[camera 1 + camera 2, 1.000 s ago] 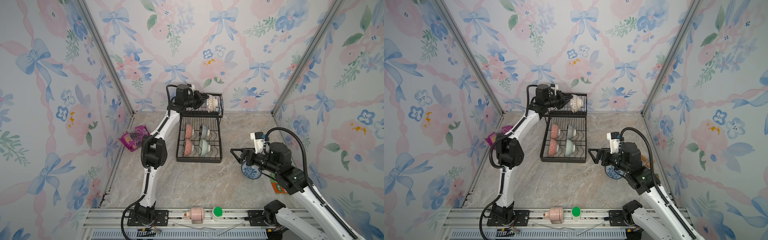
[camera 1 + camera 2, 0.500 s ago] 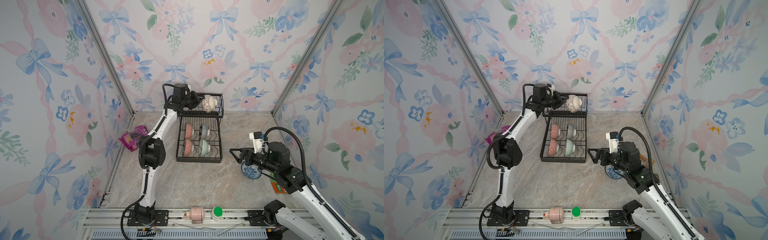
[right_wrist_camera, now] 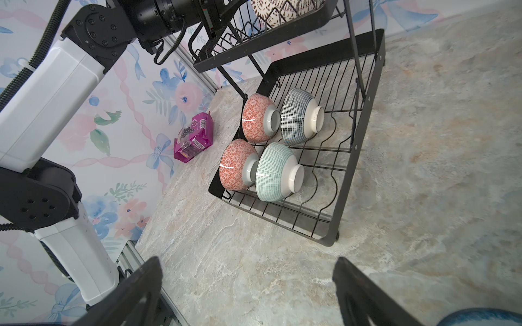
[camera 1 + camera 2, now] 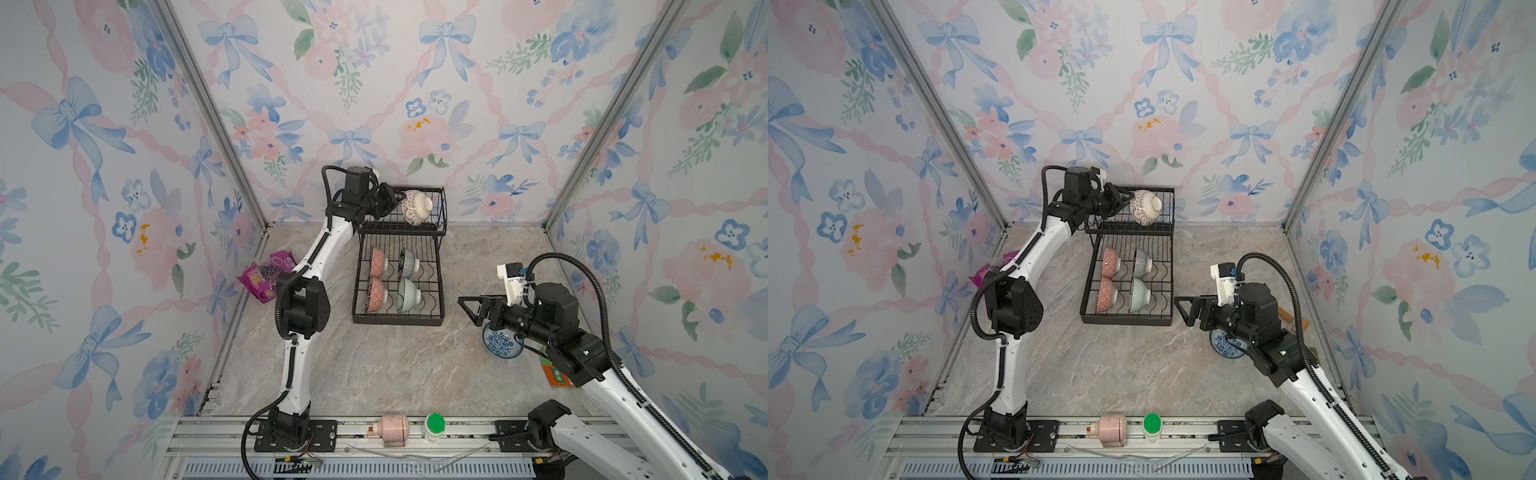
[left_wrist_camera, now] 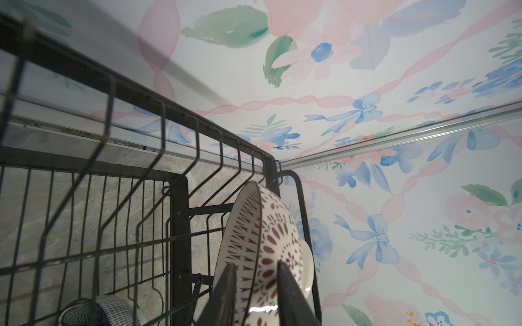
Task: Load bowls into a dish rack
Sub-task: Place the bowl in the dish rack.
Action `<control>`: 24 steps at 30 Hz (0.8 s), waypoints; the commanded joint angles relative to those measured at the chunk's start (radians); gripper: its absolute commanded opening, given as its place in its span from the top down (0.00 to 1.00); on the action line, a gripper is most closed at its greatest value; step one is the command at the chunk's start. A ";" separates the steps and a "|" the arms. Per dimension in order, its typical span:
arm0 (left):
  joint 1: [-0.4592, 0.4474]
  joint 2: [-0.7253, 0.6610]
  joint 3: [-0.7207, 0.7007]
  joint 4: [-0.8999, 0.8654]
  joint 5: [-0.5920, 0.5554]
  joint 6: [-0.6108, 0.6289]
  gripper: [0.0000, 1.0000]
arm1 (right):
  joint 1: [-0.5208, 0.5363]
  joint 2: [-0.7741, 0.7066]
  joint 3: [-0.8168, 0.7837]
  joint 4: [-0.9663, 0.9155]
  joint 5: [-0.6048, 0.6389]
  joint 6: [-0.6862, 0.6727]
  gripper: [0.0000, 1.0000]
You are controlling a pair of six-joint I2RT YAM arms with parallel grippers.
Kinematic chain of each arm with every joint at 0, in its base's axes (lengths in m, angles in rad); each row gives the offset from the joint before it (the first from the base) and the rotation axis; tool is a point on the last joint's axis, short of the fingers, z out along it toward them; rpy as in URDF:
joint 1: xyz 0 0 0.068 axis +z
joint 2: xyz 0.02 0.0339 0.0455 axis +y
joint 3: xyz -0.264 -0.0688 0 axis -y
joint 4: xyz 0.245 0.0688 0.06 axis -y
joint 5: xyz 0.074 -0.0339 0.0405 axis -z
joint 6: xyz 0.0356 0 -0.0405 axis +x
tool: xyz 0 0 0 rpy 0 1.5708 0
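Six bowls [image 4: 377, 262], one rack [image 4: 399, 321]: four fill the left slots of the lower tier [image 4: 432, 286], right slots free; left gripper [image 4: 395, 200] straddles the rim of the lattice bowl [image 4: 417, 207] in the top basket [image 4: 441, 208], grip undeterminable; right gripper [image 4: 469, 309] gapes empty above the blue bowl [image 4: 500, 345] on the table [image 4: 374, 374].

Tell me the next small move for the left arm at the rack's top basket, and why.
Probably open the left end effector wider and back it off the lattice bowl. The bowl stands on edge inside the upper basket of the dish rack, and the fingers straddle its wall; whether they grip it I cannot tell, so pulling away first could drag it.
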 commanded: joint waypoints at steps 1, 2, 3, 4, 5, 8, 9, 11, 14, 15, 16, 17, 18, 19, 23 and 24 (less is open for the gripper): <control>-0.002 -0.017 0.012 -0.107 -0.037 0.067 0.72 | 0.010 0.006 -0.002 0.027 -0.009 0.015 0.04; -0.002 -0.017 0.013 -0.111 -0.045 0.073 0.71 | 0.012 0.007 -0.001 0.028 -0.009 0.015 0.04; -0.001 -0.020 0.012 -0.115 -0.053 0.079 0.71 | 0.013 0.008 0.000 0.028 -0.009 0.014 0.04; -0.002 -0.021 0.014 -0.121 -0.064 0.088 0.71 | 0.015 0.008 -0.001 0.029 -0.009 0.014 0.04; -0.002 -0.026 0.015 -0.128 -0.078 0.099 0.71 | 0.016 0.007 0.000 0.030 -0.007 0.015 0.04; -0.005 -0.033 0.017 -0.139 -0.112 0.129 0.69 | 0.018 0.004 -0.001 0.027 -0.003 0.014 0.04; -0.005 -0.032 0.018 -0.142 -0.116 0.132 0.69 | 0.020 0.004 -0.002 0.027 -0.001 0.014 0.04; -0.005 -0.028 0.019 -0.149 -0.122 0.145 0.70 | 0.021 0.005 0.000 0.027 -0.001 0.015 0.04; -0.007 -0.021 0.018 -0.156 -0.113 0.148 0.70 | 0.026 0.005 0.004 0.027 0.001 0.016 0.04; -0.008 -0.017 0.018 -0.155 -0.110 0.148 0.69 | 0.027 0.006 0.004 0.027 0.002 0.014 0.04; -0.010 -0.016 0.017 -0.155 -0.108 0.147 0.69 | 0.027 0.007 0.004 0.027 0.003 0.015 0.04; -0.011 -0.013 0.021 -0.155 -0.106 0.150 0.69 | 0.028 0.006 0.004 0.027 0.004 0.014 0.04; -0.014 -0.011 0.026 -0.155 -0.103 0.154 0.68 | 0.029 0.008 0.005 0.028 0.003 0.014 0.04; -0.016 -0.007 0.028 -0.155 -0.100 0.157 0.68 | 0.029 0.008 0.005 0.028 0.003 0.014 0.04; -0.023 0.007 0.050 -0.157 -0.076 0.159 0.68 | 0.032 0.010 0.007 0.030 0.005 0.014 0.04; -0.027 0.010 0.058 -0.156 -0.072 0.163 0.68 | 0.032 0.010 0.005 0.030 0.005 0.014 0.04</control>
